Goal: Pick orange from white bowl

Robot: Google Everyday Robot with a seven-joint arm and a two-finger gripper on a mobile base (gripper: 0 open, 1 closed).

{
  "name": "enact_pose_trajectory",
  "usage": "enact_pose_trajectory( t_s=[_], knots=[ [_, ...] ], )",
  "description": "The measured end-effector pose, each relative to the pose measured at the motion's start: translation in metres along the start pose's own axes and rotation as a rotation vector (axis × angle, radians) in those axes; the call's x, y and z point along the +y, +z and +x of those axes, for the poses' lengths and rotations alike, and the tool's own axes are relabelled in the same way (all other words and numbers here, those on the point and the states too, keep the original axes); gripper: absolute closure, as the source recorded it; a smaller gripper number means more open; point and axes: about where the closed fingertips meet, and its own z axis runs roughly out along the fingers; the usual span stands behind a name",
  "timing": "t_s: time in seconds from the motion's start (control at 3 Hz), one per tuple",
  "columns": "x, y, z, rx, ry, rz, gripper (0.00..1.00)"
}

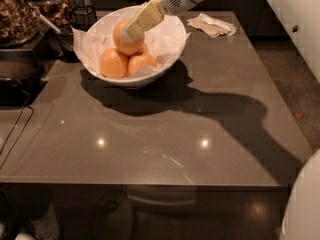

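Observation:
The white bowl (167,59), lined with crinkled white paper, stands at the back left of the dark table. The orange (128,46), pale and the biggest, sits on top of two smaller, deeper-orange fruits (113,63) (141,62) in the bowl. My gripper (130,32) reaches in from the upper right over the bowl's far rim, and its tip lies over the middle of the orange. The cream gripper covers part of the orange's top.
A crumpled paper napkin (212,25) lies at the back right of the table. A jar of nuts (15,14), a wire holder (82,16) and a black appliance (15,79) with a cable crowd the left side. The table's front edge (150,186) is near.

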Motion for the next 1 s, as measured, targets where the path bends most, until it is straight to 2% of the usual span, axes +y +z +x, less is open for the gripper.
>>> enact_pose_trajectory(
  t_s=[0.33,0.67,1.0],
  knots=[
    [0.002,0.000,0.002,-0.008,0.007,0.007,0.00],
    [-0.002,0.012,0.009,-0.022,0.057,-0.005,0.00],
    [-0.007,0.025,0.013,-0.004,0.073,-0.012,0.00]
  ],
)
